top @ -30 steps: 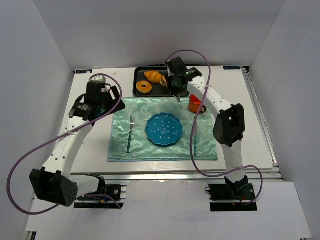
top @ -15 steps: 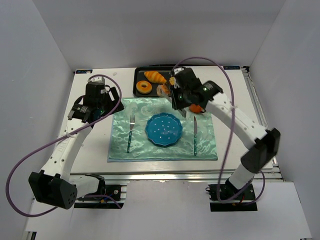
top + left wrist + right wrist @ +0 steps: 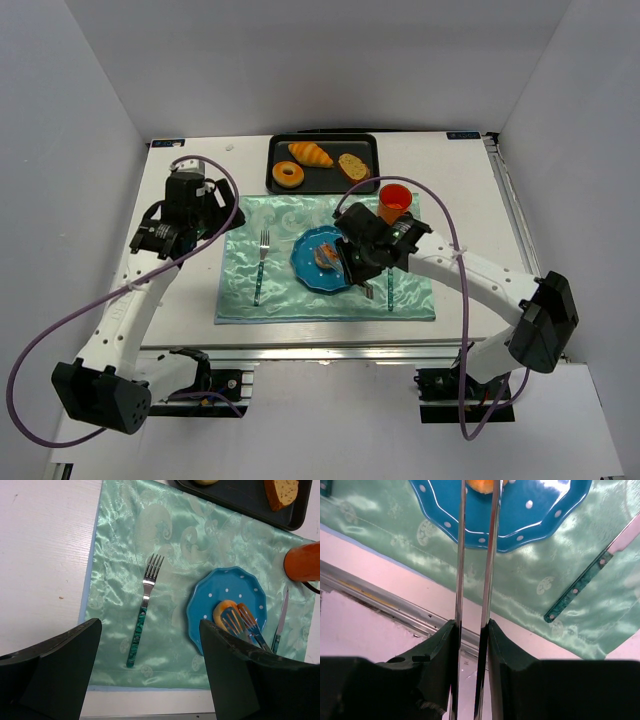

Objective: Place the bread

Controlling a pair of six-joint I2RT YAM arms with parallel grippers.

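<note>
The bread is a small round golden bun, pinched between the tips of metal tongs over the blue dotted plate. My right gripper is shut on the tongs just right of the plate. In the right wrist view the tong arms run between my right gripper's fingers up to the bun at the top edge, above the plate. The left wrist view shows the bun, tongs and plate. My left gripper is open and empty, left of the mat.
A black tray at the back holds a croissant, a donut and a seeded slice. An orange cup stands right of the plate. A fork and knife lie on the teal mat.
My right arm has swung from the tray toward me and carried the bun in the tongs to the blue plate. My left arm shifted slightly.
</note>
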